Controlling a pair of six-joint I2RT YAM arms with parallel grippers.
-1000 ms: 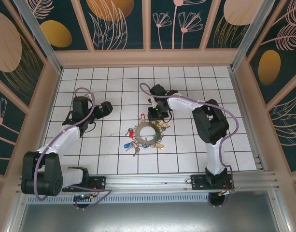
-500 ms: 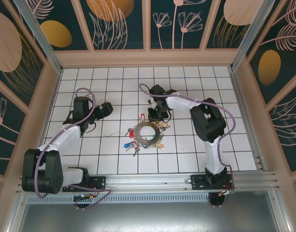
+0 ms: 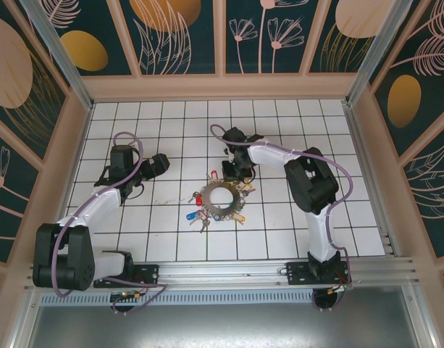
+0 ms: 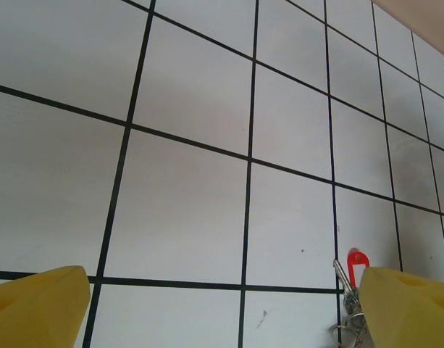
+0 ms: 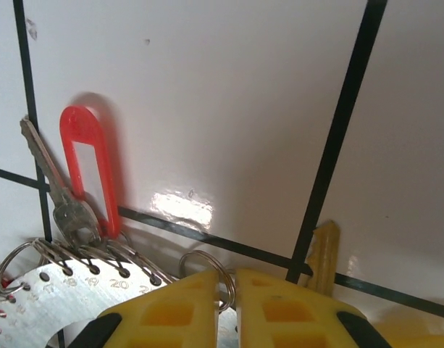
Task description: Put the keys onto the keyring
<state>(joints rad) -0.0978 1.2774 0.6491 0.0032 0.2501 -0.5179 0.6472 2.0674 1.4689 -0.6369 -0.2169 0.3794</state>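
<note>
The keyring point(image 3: 220, 196), a flat grey metal disc with a round hole, lies mid-table with keys point(image 3: 200, 216) fanned around it on small wire loops. In the right wrist view its numbered, hole-punched edge point(image 5: 59, 304) shows at the lower left, with a red tag point(image 5: 88, 163) and a silver key point(image 5: 51, 185) attached. My right gripper point(image 3: 240, 172) point(image 5: 235, 279) sits at the ring's far right edge, pinched on a small wire loop point(image 5: 207, 264), with a brass key point(image 5: 323, 250) just right of it. My left gripper point(image 3: 162, 163) point(image 4: 222, 312) hovers open over bare tiles, left of the ring.
White tiles with black grid lines cover the table point(image 3: 294, 225), boxed in by patterned walls and an aluminium rail along the near edge. In the left wrist view a red-tagged key point(image 4: 355, 261) peeks past the right fingertip point(image 4: 403, 304).
The right arm's elbow has swung slightly left while its gripper stays at the ring's far edge. The keyring and keys have shifted only a little. The left arm is still.
</note>
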